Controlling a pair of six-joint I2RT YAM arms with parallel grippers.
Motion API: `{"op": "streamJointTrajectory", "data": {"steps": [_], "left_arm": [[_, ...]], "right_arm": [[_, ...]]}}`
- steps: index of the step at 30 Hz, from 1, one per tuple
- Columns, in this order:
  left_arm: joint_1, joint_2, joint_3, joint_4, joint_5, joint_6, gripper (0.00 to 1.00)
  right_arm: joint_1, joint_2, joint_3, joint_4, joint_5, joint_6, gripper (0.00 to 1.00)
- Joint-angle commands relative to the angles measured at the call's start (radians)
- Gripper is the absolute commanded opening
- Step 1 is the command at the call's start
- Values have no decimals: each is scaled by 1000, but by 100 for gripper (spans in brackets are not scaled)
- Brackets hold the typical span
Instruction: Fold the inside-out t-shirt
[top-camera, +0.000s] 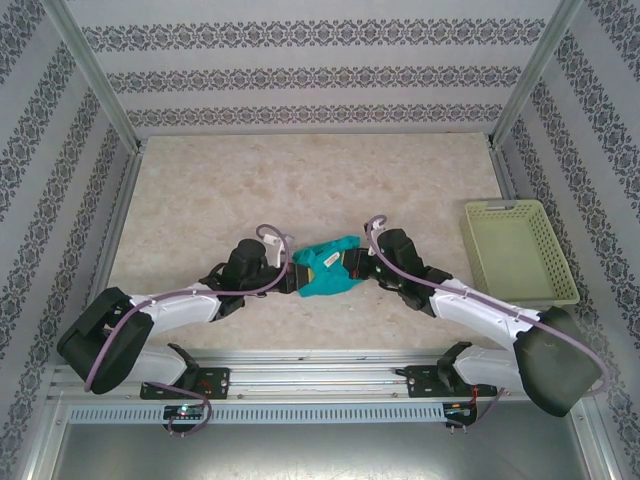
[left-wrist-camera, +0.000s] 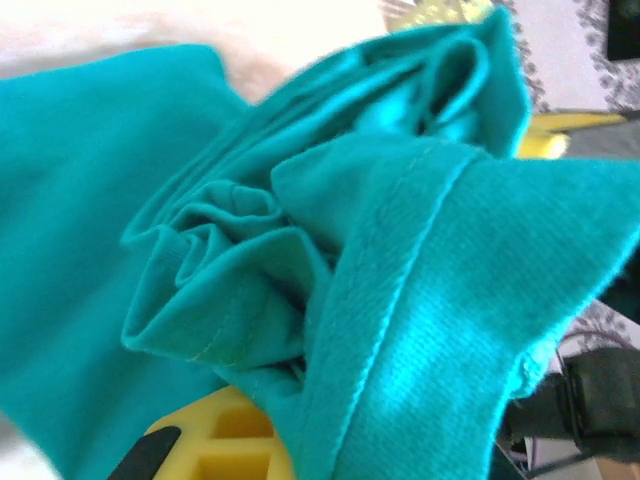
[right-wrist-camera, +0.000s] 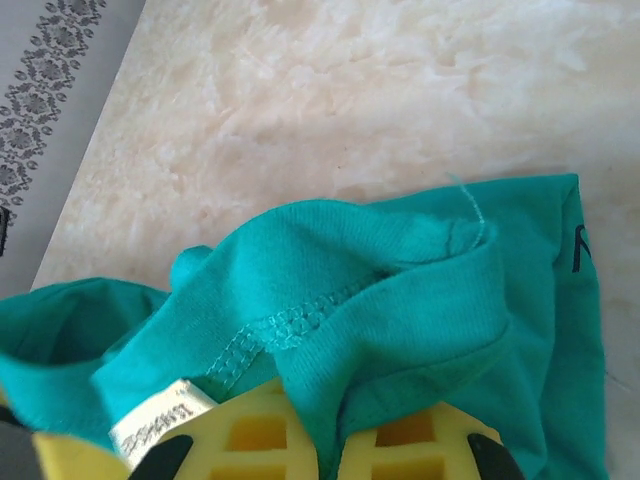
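The inside-out t-shirt (top-camera: 327, 271) is a bunched teal-green bundle held between both arms, near the front middle of the table. My left gripper (top-camera: 293, 270) is shut on the t-shirt's left side. In the left wrist view the cloth (left-wrist-camera: 330, 260) lies in thick folds over one yellow finger (left-wrist-camera: 225, 440). My right gripper (top-camera: 358, 265) is shut on the other side. In the right wrist view a fold of the t-shirt (right-wrist-camera: 400, 300) runs down between the two yellow fingers (right-wrist-camera: 250, 435), with a stitched hem and the white neck tag (right-wrist-camera: 150, 420) beside them.
A pale yellow-green basket (top-camera: 517, 250) stands at the right side of the table. The beige marbled tabletop (top-camera: 300, 180) stretches behind the arms. Patterned walls and metal posts close in the back and sides.
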Motion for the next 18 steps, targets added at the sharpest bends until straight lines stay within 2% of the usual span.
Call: {"op": "streamJointTrajectory", "data": {"steps": [1, 9, 13, 18], "left_arm": [[-9, 7, -26, 72, -85, -81, 0], [20, 115, 130, -101, -168, -93, 2], [63, 192, 174, -103, -150, -124, 4], [108, 307, 190, -33, -111, -191, 13]], "right_arm": [[6, 23, 4, -23, 55, 44, 0], [-31, 167, 177, -168, 81, 17, 0], [-64, 265, 238, -189, 42, 12, 0], [-86, 363, 297, -206, 33, -4, 0]]}}
